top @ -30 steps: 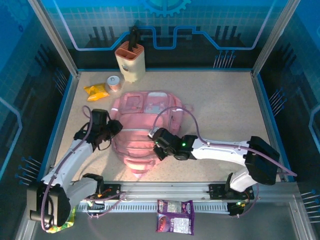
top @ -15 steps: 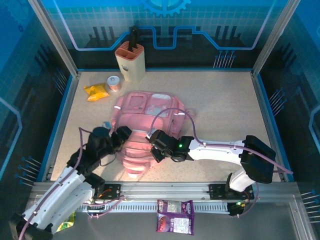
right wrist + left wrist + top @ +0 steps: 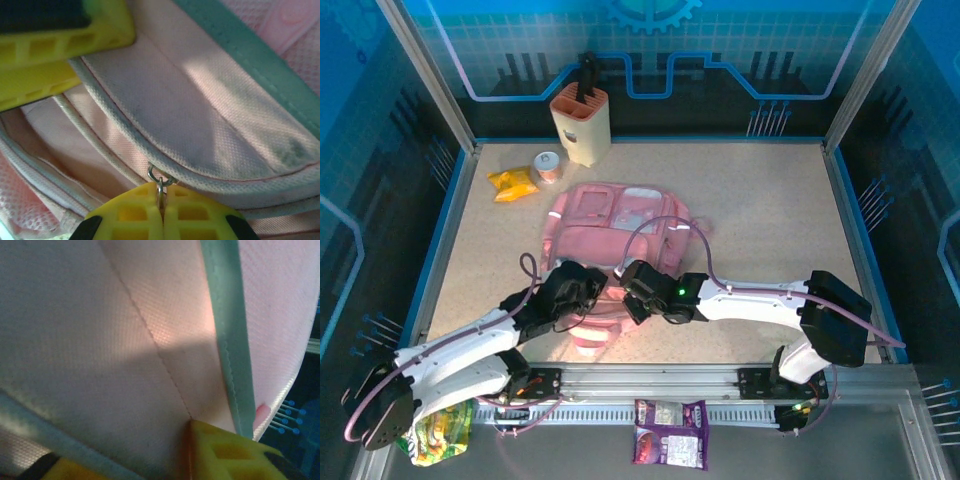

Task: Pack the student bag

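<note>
1. Right gripper (image 3: 161, 192): the two yellow fingers are pressed together, clamped on the metal zip pull (image 3: 160, 176) of the student bag (image 3: 620, 215). The ring of the pull stands just above the tips. Grip and place match the frame half a second earlier.
2. Just beyond those tips runs a pale corded seam. Further out lies a teal-green trim band (image 3: 250, 65), with pink fabric on either side.
3. Left gripper (image 3: 586, 290): it is now over the near end of the bag, just beside the right gripper on that gripper's left. One second earlier it stood at the bag's left edge. Half a second earlier it was part-way in.
4. Left fingers (image 3: 227, 455): pink fabric and a trim strip lie hard against them. In the right wrist view they stand close together. Whether they pinch the fabric cannot be told.
5. The bag lies flat on the table (image 3: 770, 200), its near end under both grippers and its far end stretching away from the fingertips. The far end has not shifted.
6. Left arm: the forearm has swung inward and now lies low across the near-left of the table.
7. Well beyond the fingers to the far left are a knife block (image 3: 581, 125), a small roll (image 3: 549, 166) and a yellow packet (image 3: 512, 183), all unmoved.
8. Behind the fingers, on the front rail, a purple packet (image 3: 670, 432) is unmoved. A green packet (image 3: 440, 432) by the left base is more exposed than before.
</note>
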`<state>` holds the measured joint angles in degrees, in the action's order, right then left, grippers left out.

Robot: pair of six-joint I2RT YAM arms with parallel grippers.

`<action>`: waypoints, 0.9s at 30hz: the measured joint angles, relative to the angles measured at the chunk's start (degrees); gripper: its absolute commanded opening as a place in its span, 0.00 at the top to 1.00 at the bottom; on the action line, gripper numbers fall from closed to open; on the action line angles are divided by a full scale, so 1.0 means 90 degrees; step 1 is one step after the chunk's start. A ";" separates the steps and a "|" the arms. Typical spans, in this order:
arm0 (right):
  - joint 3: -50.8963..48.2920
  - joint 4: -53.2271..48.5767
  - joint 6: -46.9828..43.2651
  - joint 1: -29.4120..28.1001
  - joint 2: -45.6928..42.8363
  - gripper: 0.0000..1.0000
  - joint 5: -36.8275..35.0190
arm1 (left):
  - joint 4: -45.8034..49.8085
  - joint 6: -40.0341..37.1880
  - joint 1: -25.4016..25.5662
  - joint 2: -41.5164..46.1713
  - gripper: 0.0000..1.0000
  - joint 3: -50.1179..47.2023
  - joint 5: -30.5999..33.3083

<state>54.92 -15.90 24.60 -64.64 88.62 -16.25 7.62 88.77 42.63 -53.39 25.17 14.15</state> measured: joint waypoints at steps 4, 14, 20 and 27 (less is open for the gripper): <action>-0.0044 -0.0112 -0.0146 0.0170 -0.0165 1.00 -0.0155 | 0.0165 -0.0117 -0.0066 0.0019 1.00 0.0226 0.0073; 0.0063 -0.0063 -0.0845 0.1494 -0.0376 1.00 0.0500 | 0.0338 -0.1105 -0.0933 0.0257 1.00 0.0284 -0.0787; 0.0546 -0.0345 -0.1052 0.1613 0.0029 0.76 0.0478 | 0.0393 -0.1549 -0.1115 -0.0039 0.89 0.0500 -0.0845; 0.0508 -0.0610 -0.1190 0.2103 -0.0639 0.09 0.0277 | 0.1246 -0.2504 -0.1183 -0.0019 0.15 0.0940 -0.0619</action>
<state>59.48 -21.39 13.89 -45.71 82.87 -13.76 18.83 66.24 31.99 -53.56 33.63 8.58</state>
